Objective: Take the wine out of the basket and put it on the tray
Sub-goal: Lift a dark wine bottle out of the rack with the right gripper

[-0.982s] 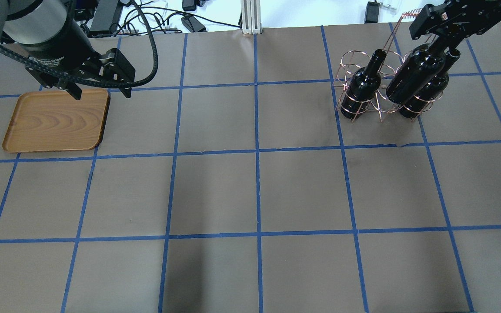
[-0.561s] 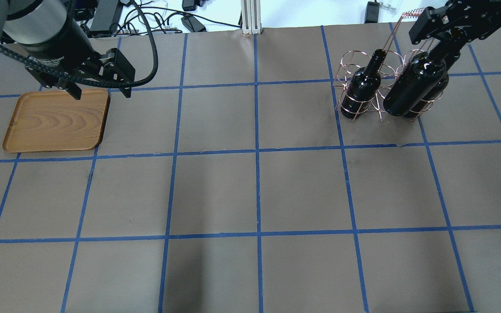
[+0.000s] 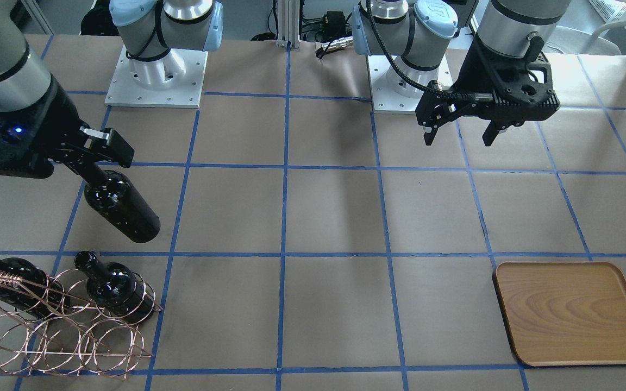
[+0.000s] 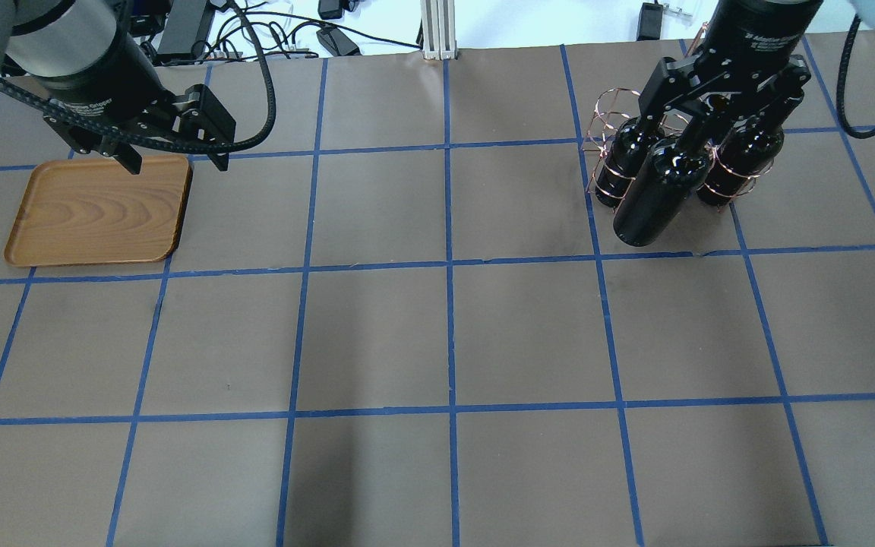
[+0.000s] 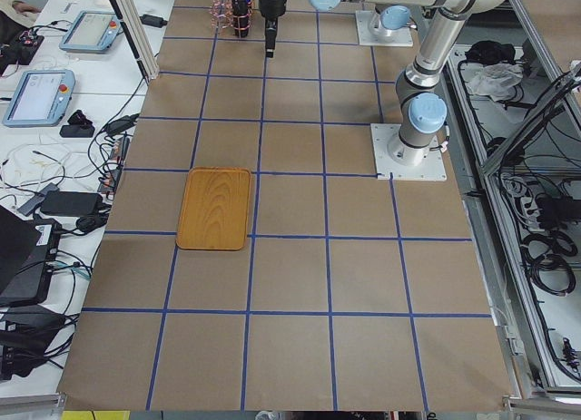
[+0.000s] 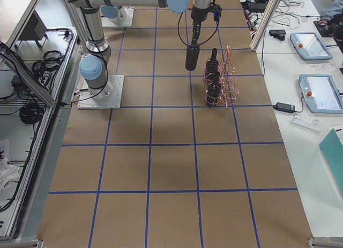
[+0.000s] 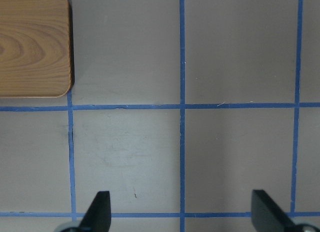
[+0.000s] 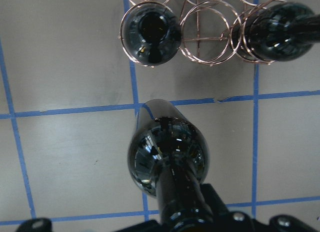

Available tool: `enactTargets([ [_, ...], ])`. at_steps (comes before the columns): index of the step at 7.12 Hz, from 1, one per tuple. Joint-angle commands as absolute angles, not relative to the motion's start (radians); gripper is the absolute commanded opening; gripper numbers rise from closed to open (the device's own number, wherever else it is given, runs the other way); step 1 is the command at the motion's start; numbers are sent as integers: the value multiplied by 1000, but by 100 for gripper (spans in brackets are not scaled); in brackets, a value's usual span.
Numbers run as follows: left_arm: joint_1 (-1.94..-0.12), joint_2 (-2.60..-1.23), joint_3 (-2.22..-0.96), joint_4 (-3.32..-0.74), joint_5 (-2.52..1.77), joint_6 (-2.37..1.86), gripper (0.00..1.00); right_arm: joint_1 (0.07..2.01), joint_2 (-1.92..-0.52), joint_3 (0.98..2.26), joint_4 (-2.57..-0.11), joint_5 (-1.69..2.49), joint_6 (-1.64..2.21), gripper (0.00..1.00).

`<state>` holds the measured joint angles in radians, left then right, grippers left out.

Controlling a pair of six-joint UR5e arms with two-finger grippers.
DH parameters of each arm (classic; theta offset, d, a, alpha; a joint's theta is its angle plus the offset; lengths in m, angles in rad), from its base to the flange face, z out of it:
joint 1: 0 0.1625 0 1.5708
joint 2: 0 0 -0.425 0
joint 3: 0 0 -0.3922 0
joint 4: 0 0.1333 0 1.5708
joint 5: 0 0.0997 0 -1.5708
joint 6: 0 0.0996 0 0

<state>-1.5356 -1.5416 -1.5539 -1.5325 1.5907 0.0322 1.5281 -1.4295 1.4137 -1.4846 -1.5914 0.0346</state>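
Gripping wine (image 4: 654, 201) by neck w/ R gripper (image 4: 711, 114), fingers shut on it. Hanging tilted, out of basket (image 4: 604, 114), just beside it. Could slip or swing on long carry to tray (image 4: 96, 213), well apart: neck-only hold, glossy glass. Could clip L gripper (image 4: 177, 163), fingers wide open, empty, near tray corner.

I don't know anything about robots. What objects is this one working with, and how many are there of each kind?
Wire basket: 1
Wooden tray: 1
Wine bottles: 3 (one held by its neck in the right gripper, two standing in the basket)
Total: 5
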Motion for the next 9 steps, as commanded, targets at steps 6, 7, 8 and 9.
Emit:
enactTargets([
  [6, -1532, -1540, -1552, -1534, 1595, 32, 100, 1857, -1361, 1430, -1627, -1549, 475, 5],
  [7, -1531, -1540, -1552, -1534, 1595, 32, 100, 1882, -1352, 1430, -1641, -1548, 501, 5],
  [8, -1528, -1539, -1552, -1534, 1597, 34, 100, 1928, -1333, 1431, -1654, -1549, 561, 4],
  [9, -1520, -1537, -1552, -1534, 1595, 34, 100, 1981, -1319, 1430, -1670, -1551, 602, 4],
])
